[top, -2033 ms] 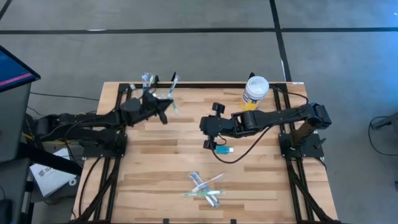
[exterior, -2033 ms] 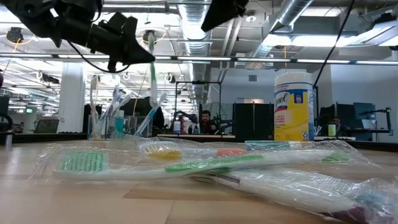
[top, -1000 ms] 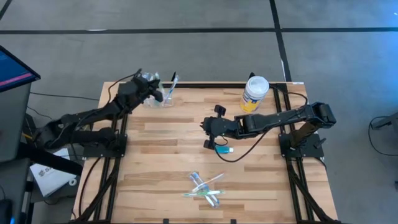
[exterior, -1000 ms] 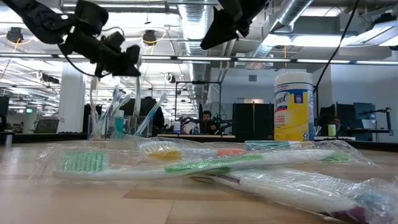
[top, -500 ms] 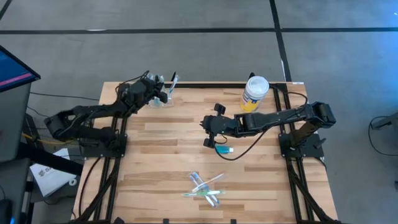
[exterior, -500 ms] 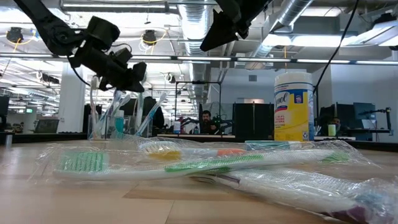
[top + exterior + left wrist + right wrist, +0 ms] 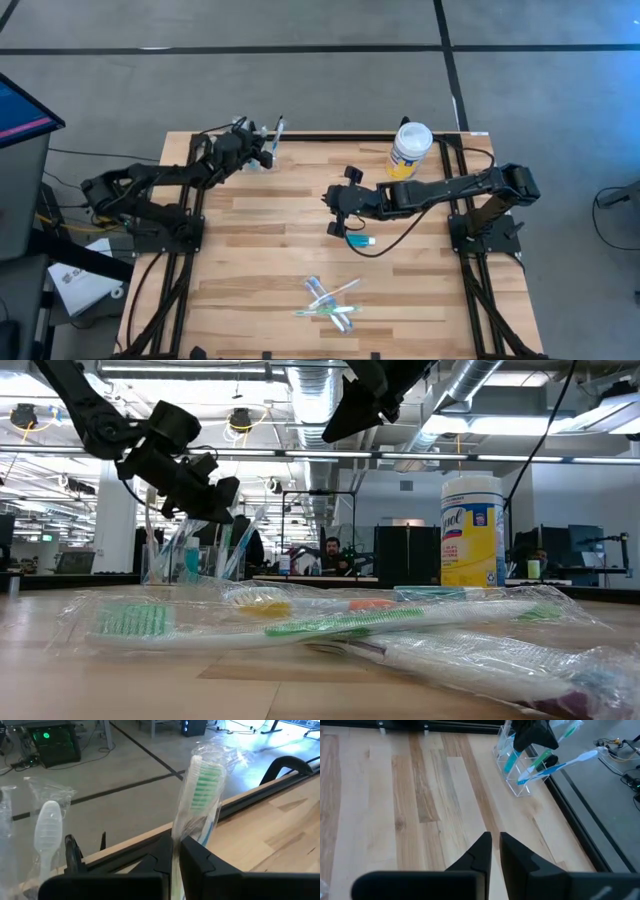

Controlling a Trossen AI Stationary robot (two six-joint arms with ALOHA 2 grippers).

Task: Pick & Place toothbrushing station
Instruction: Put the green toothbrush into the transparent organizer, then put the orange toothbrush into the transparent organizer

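Claw (image 7: pixel 176 852) of left arm clamps wrapped green toothbrush (image 7: pixel 202 790) above table's edge (image 7: pixel 260 797).

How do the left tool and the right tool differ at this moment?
The left tool is at the clear cup on the table's far edge, shut on a wrapped green toothbrush. The right tool hangs mid-table, shut and holding nothing, beside the teal tube. Both are dark two-finger tools.

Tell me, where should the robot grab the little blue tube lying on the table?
Probably across the middle of the teal tube, coming straight down from above. It lies flat on the wood just under the right end effector, with bare table around it for the fingers.
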